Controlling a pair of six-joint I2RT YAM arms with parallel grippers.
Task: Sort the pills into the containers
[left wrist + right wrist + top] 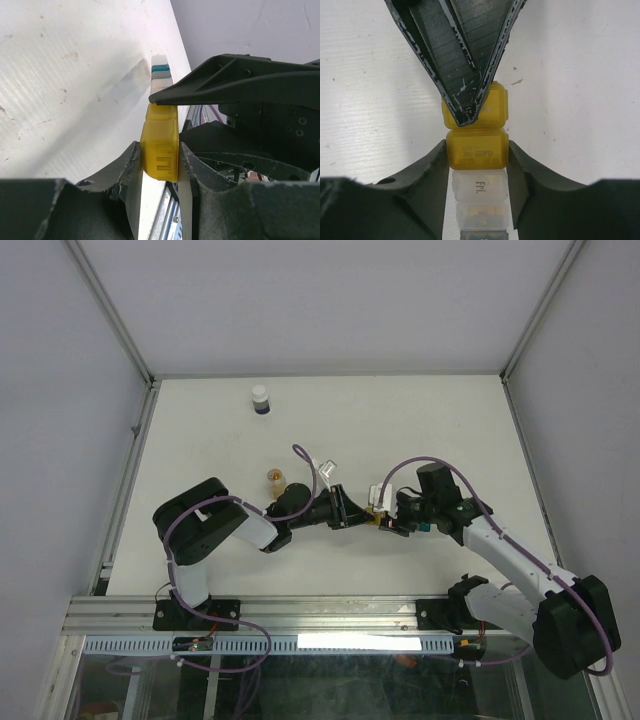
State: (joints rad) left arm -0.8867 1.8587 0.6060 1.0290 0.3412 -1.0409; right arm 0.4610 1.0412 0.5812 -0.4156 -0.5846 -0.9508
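Top external view: the left gripper and right gripper meet tip to tip over the middle of a white table. Pale grey walls close it in on three sides, with aluminium framing at the corners and a slotted rail along the near edge. Close up, the surface is faintly ribbed, scuffed and flecked with small dark specks.

Left wrist view: the left fingers are clamped on the yellow container, one on each flat side. Beyond their tips the row of containers runs on through clear boxes and a teal box. A right finger touches the yellow plastic just past the left tips.

Right wrist view: the right fingers lie against both sides of a yellow box, with the clear box marked "Fri." directly behind it between them. I cannot tell whether they squeeze or merely rest there.

Well beyond the left gripper stands a white bottle with a dark blue band. A small amber bottle sits near the left arm's wrist, behind its gripper.
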